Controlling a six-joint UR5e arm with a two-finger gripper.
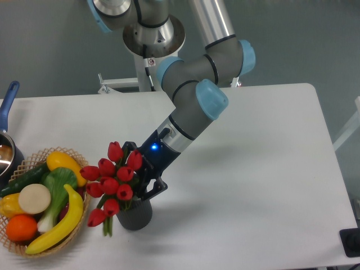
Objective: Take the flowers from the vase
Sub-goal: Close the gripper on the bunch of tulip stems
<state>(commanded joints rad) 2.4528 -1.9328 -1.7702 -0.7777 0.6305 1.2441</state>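
The flowers, a bunch of red tulip buds with green stems, stand in the small dark grey vase near the table's front left and lean out to the left. My gripper comes down at a slant from the upper right and sits just above the vase's rim, right behind the buds. Its black fingers stand wide apart on either side of the bunch, so it looks open. The buds hide the stems between the fingers, and I cannot see any contact.
A woven wicker basket of toy fruit and vegetables sits just left of the vase, almost touching the flowers. A pot with a blue handle is at the left edge. The white table extends to the right.
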